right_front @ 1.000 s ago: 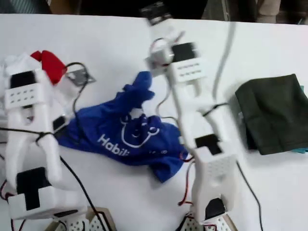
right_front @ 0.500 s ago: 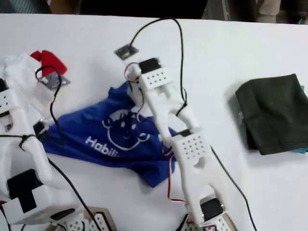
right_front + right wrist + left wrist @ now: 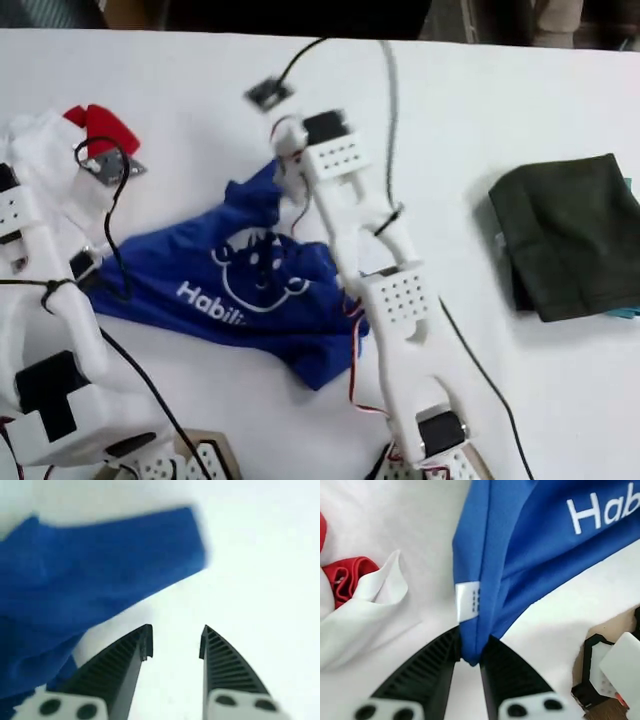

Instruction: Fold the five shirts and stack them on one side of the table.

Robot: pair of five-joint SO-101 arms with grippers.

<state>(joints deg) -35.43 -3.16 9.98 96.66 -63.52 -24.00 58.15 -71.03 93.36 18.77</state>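
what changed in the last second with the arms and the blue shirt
The right arm drew back to the far corner of the blue shirt, right gripper open. The left arm drew toward its own side, left gripper shut on the shirt's edge, dragging it along. The folded dark green shirt and the red and white cloth stayed put.

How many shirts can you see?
3: blue shirt in the middle, white and red shirt at left, folded dark green shirt at right. A teal edge beneath may be another.
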